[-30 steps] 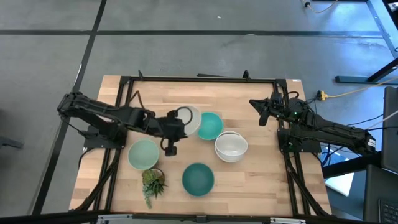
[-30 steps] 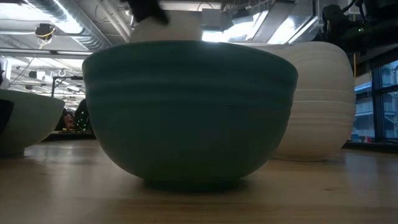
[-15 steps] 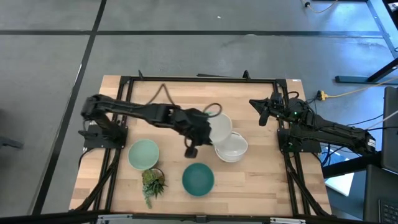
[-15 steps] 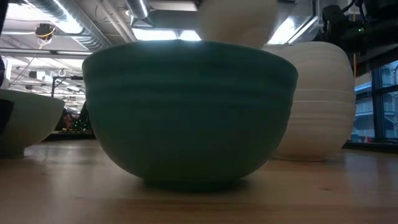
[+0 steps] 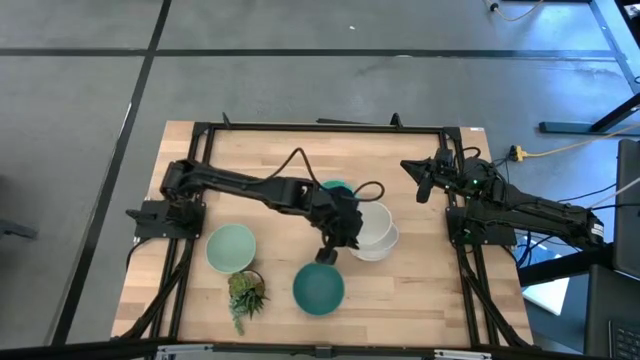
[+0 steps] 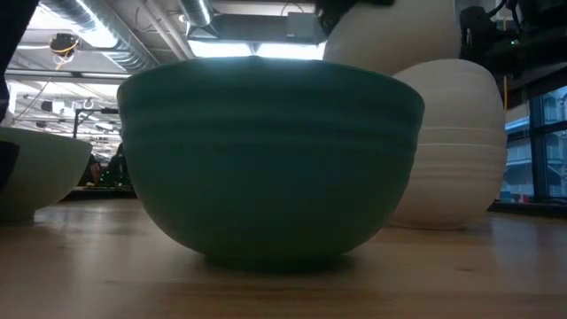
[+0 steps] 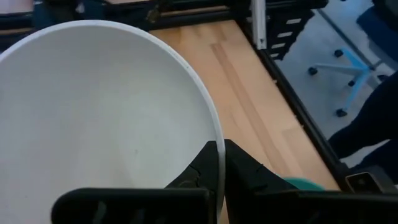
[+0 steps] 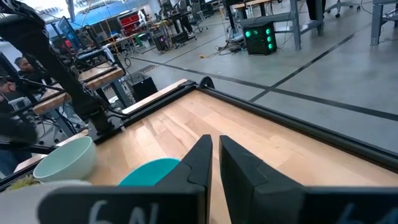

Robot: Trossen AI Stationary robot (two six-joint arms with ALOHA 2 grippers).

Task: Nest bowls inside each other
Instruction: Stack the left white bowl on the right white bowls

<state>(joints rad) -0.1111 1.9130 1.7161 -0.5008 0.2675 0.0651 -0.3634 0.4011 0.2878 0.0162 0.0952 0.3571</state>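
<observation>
Left end effector point(image 7: 217, 171) clamping white bowl point(image 7: 93, 118) rim, above white stack point(image 5: 377, 238)

Grey floor point(image 5: 300, 70) crossed by dark lines around wood table point(image 5: 420, 290). Ceiling ducts point(image 6: 97, 35) and lit panels overhead. Blue wheeled chair point(image 7: 348, 68) beyond table edge. Workbenches point(image 8: 93, 74), green-lit equipment point(image 8: 258, 37) farther off.

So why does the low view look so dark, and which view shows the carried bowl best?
Low view: the dark teal bowl sits close to the lens, backlit by ceiling lights, so its face is in shadow. Left wrist view: evenly lit, the white bowl fills the left half of the frame, its rim gripped by the left gripper.
</observation>
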